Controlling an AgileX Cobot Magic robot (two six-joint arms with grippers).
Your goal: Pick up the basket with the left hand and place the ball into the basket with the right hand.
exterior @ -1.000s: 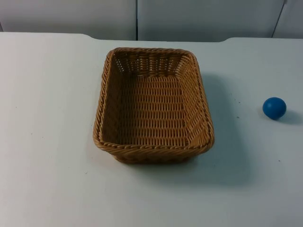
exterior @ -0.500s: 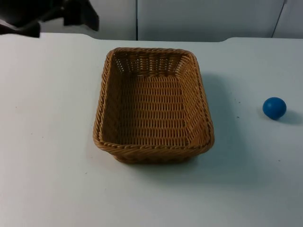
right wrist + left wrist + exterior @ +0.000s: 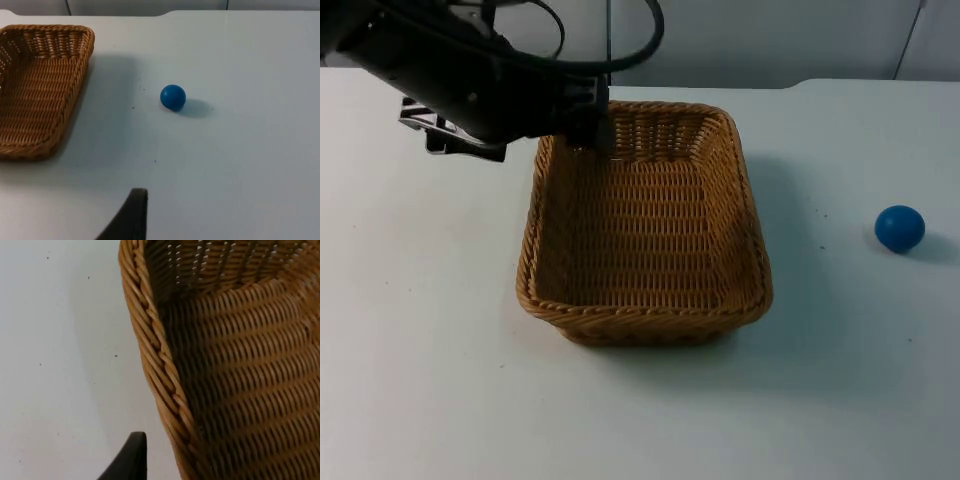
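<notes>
Wicker basket (image 3: 645, 225) sits flat on the white surface (image 3: 420, 380), the left end effector (image 3: 590, 125) at its far-left rim corner for a rim grasp; its opening cannot be told. Well apart, the blue ball (image 3: 900, 228) awaits the right end effector (image 3: 131, 220), whose opening also cannot be told.

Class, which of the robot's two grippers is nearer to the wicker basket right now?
Left. The left gripper is at the basket's far left corner, over its rim. The right gripper waits off to the side, above the table near the blue ball.
</notes>
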